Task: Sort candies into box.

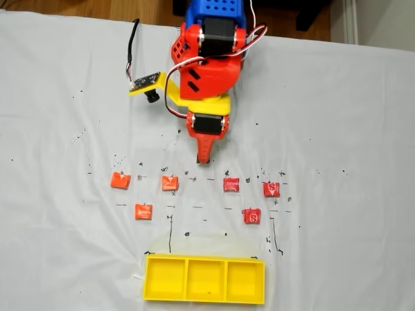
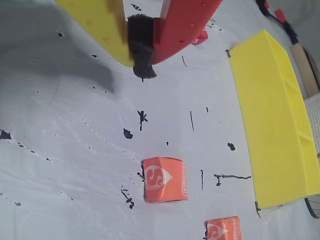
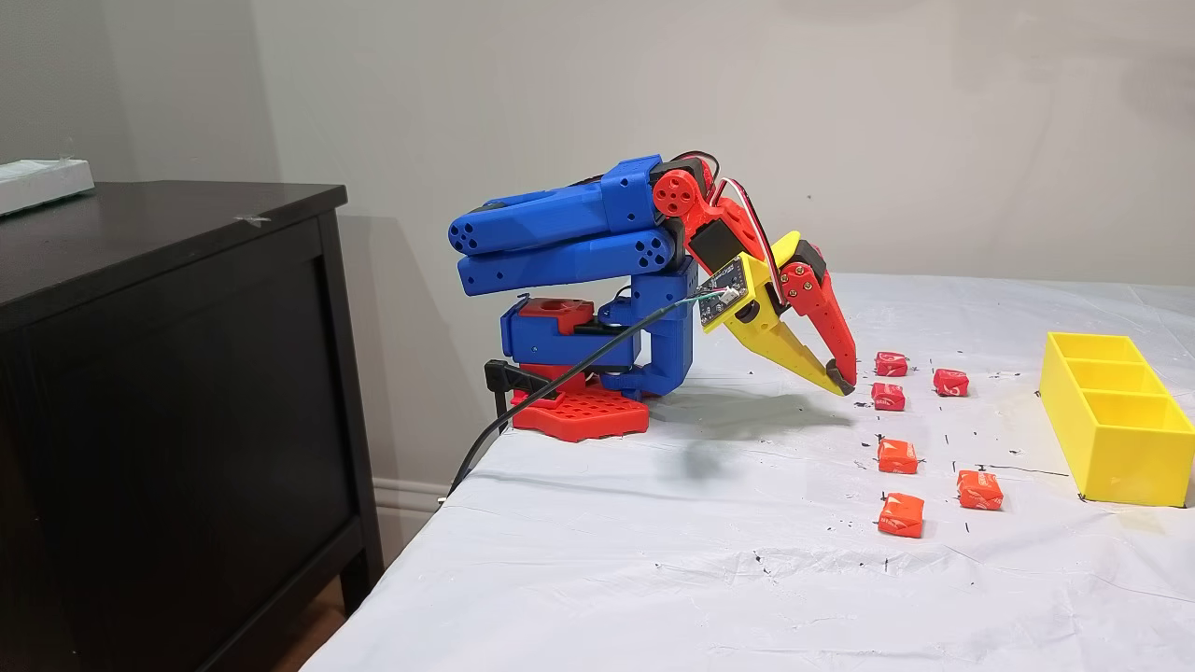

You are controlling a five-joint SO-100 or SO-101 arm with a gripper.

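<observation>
Jaws closed, empty, above surface; six candies loose.
Wrist view: yellow tray cut off at right, lower orange candy clipped by bottom edge.

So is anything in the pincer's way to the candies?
No. The red-and-yellow pincer hangs shut above bare white cloth, and nothing visible lies between it and the small square wrapped candies.
</observation>
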